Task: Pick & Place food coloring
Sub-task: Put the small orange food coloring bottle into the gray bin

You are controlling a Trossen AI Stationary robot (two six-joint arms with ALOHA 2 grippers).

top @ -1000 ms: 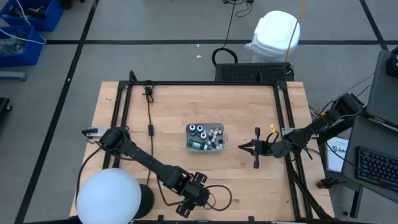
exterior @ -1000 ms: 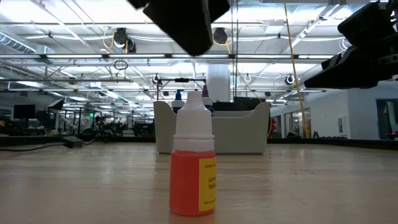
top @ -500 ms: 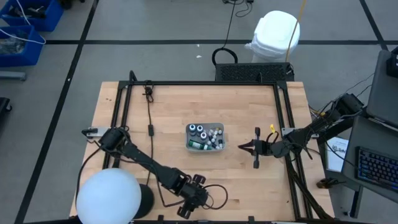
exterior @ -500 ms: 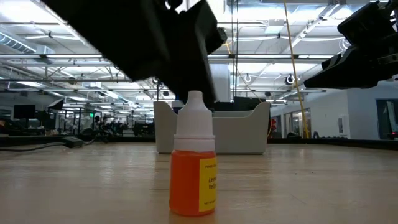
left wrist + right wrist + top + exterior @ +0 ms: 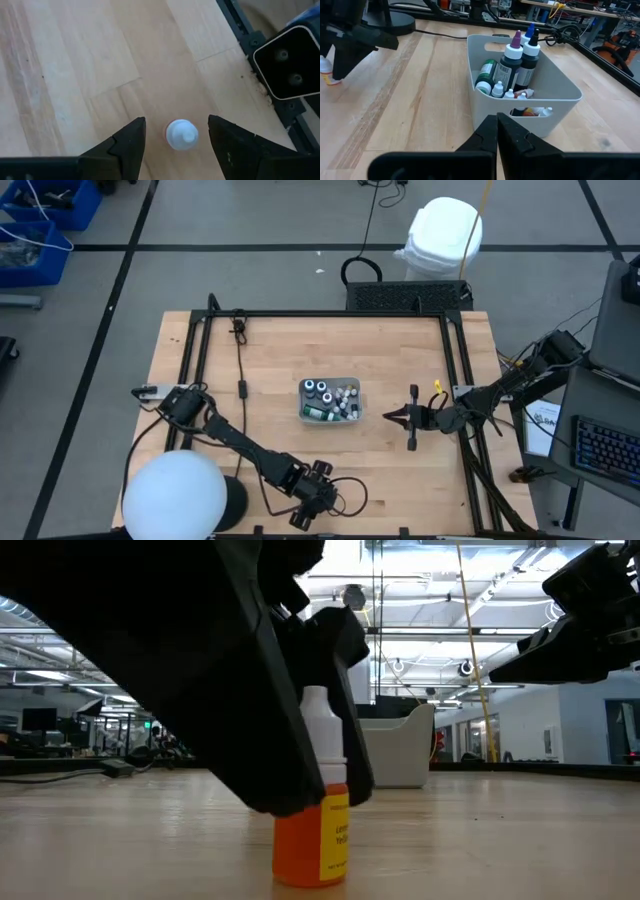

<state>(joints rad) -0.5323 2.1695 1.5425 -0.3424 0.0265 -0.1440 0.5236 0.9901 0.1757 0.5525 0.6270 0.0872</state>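
Orange food coloring bottle (image 5: 312, 802), white-capped, stands upright on the tabletop (image 5: 270, 390) near its front edge, well apart from the grey bin (image 5: 540, 95) of other bottles at centre. Left gripper (image 5: 176, 142) hangs directly above it, fingers (image 5: 127, 145) open and straddling the cap; the bottle's long axis is vertical, in line with a downward approach. Right gripper (image 5: 497, 135), fingers closed and empty, waits near the bin. The low view shows the yellow label; only the wrist view confirms centring.

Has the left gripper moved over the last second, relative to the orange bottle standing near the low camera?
Yes. The left gripper has come down: it was above the orange bottle and now its open jaws straddle the bottle, which stands where it was.
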